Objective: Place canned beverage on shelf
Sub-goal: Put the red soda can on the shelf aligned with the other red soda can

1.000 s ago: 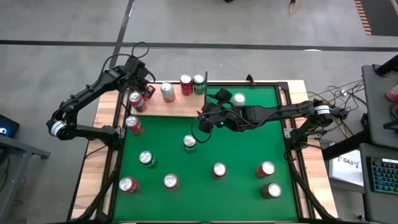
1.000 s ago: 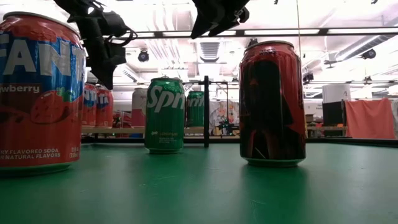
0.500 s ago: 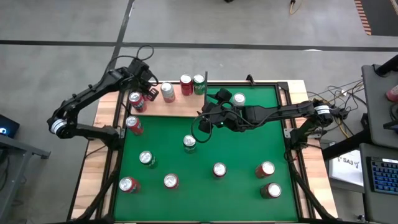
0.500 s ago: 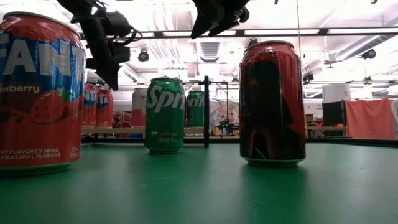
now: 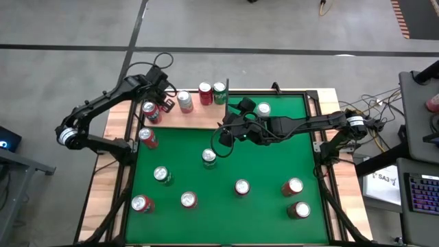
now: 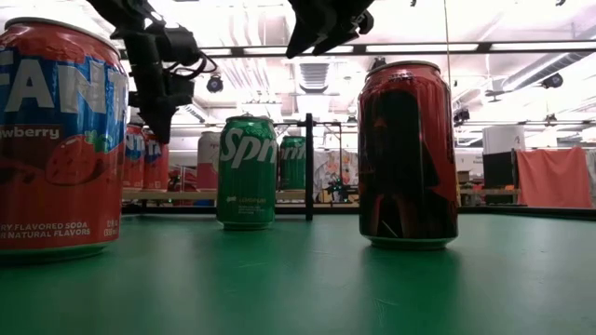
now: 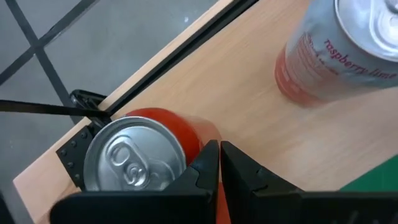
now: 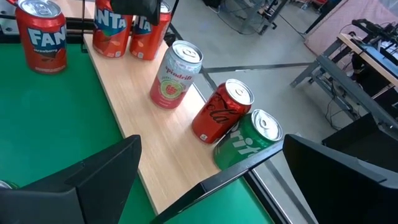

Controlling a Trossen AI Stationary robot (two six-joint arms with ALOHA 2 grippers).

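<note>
Sprite can (image 5: 209, 158) stands upright on the felt (image 5: 274, 158), mid-table, long axis straight up, silver top facing the overhead camera. It's off the shelf (image 5: 199, 116), which lies at the far left of the table, so this one looks like the next customer.

Now the relation that matters: the right gripper (image 5: 228, 129) hangs over the felt just far and a touch right of that can, jaws spread wide, nothing between them. From the pincer, the can lies toward the near side and slightly left, close by. With the can upright, I'd judge a side-on grasp round its wall is what's called for, coming down and back toward the near edge. The shelf's near edge is close on the gripper's far-left side, so the carry afterwards would be short.

Over on the shelf, a row is already standing: two red cans (image 5: 150, 110) at the left end, a silver can (image 5: 184, 101), a red can (image 5: 205, 92) and a green can (image 5: 219, 92) by the black rod. There's bare wood in front of that row.

The left gripper (image 5: 164, 104) sits above the shelf's left end, fingers (image 7: 208, 163) clenched together and empty, right beside a red can there. It's well away from the Sprite can, so the right arm is clearly the nearer one.
</note>
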